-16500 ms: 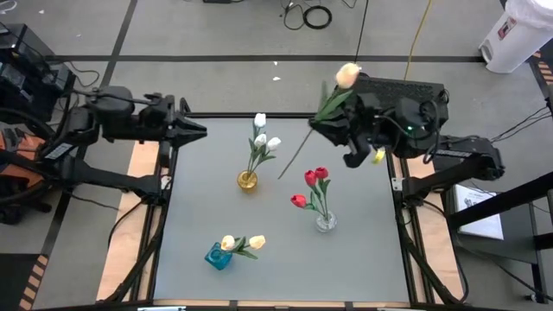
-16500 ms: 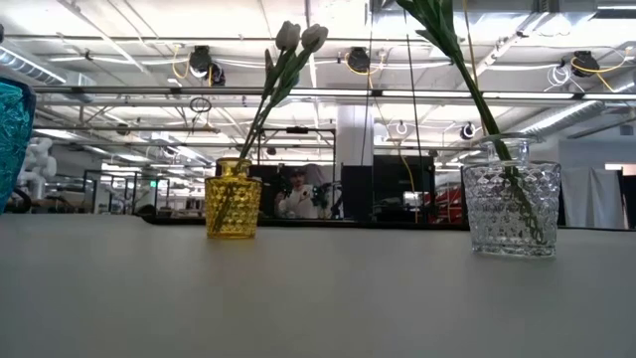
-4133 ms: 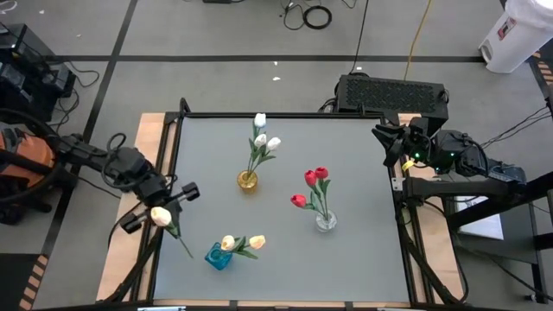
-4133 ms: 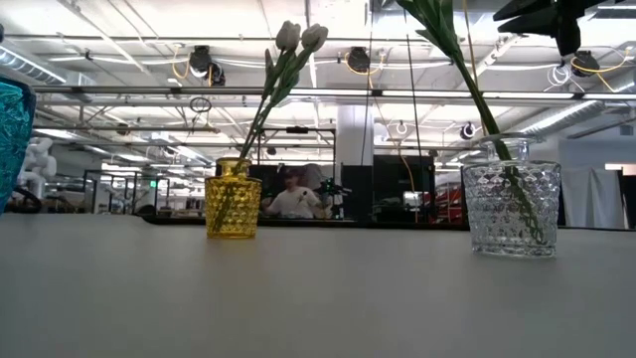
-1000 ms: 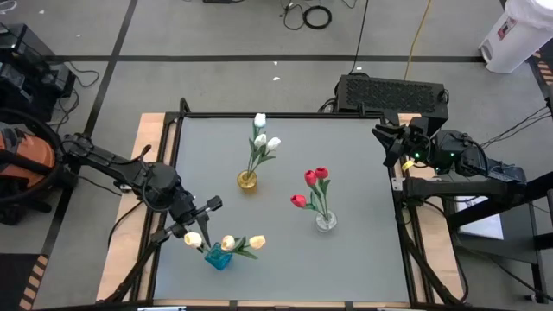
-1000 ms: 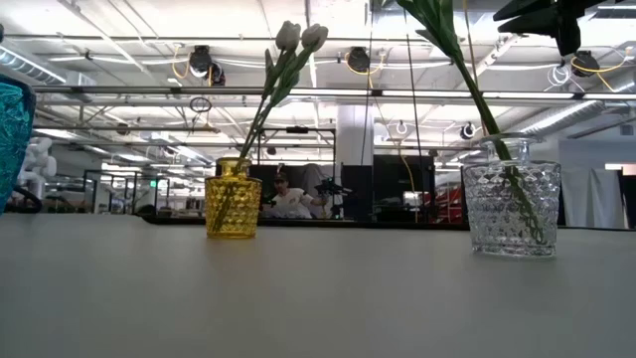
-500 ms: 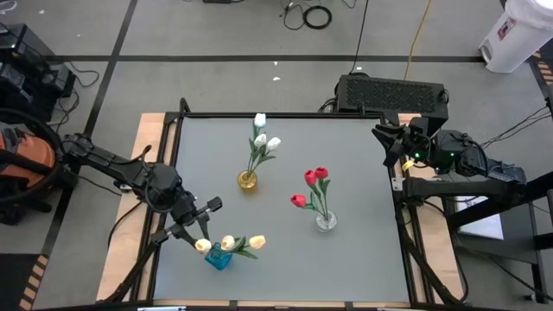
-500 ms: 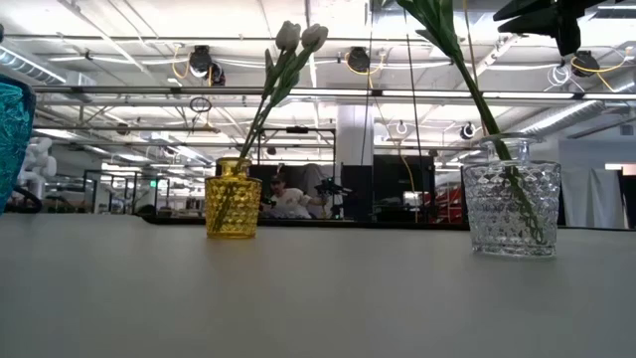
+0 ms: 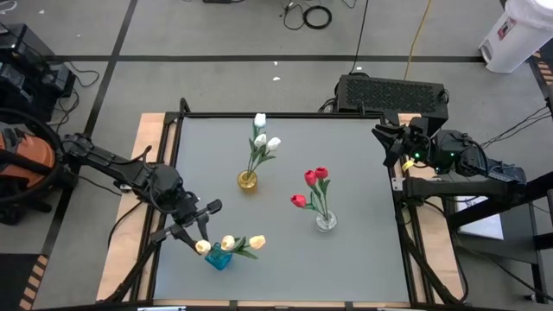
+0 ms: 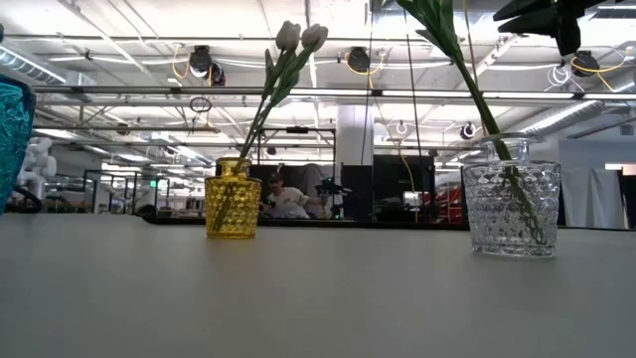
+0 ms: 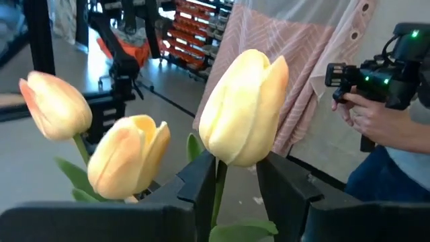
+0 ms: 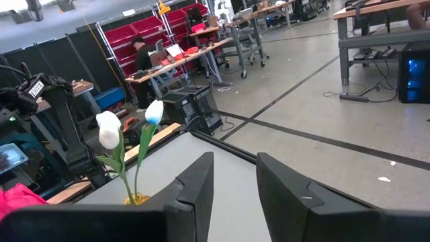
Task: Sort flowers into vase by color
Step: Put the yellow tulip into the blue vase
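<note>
The left tool (image 11: pixel 235 185), fingers slightly apart around the stem just under a pale yellow tulip (image 11: pixel 243 107), was not gripping what looked light, limp and easily bent, best gripped on that stem.

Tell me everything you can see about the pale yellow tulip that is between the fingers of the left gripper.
The pale yellow artificial tulip has a closed, smooth head on a thin green stem. It stands about upright in the left wrist view, its stem running down between the left gripper fingers. In the high view its head sits at the small teal glass vase, beside two other yellow tulips. The fingers do not press the stem.
</note>
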Available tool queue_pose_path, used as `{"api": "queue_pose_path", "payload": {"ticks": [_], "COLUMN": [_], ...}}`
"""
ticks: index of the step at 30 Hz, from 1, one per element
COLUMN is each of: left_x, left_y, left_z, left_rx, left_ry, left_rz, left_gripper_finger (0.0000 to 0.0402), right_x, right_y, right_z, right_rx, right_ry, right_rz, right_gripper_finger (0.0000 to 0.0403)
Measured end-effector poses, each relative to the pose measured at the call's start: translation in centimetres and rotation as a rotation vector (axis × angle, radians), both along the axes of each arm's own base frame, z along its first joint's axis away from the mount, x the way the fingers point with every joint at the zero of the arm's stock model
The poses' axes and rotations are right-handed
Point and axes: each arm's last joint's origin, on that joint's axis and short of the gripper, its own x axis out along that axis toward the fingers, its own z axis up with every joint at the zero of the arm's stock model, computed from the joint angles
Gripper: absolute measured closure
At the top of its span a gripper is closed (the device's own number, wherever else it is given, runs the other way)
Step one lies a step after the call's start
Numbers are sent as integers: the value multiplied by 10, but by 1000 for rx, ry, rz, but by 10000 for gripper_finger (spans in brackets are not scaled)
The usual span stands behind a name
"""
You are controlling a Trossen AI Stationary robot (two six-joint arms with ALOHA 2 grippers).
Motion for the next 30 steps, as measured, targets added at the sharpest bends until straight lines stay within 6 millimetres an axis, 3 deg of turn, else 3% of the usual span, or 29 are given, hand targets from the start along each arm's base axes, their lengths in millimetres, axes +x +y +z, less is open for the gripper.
{"api": "queue_pose_path", "payload": {"ticks": [15, 30], "left_x": [-2, -15], "left_y": [0, 5], "left_z": [-7, -18], "left_rx": [-4, 62], "left_ry": [116, 274], "left_rz": [-46, -13], "left_gripper_finger": [189, 182], "right_x": [0, 0], "right_y": [0, 0], "right_z": [0, 0], "right_rx": [0, 0], "right_ry": [0, 0], "right_rz": [0, 0], "right_gripper_finger": [298, 298]}}
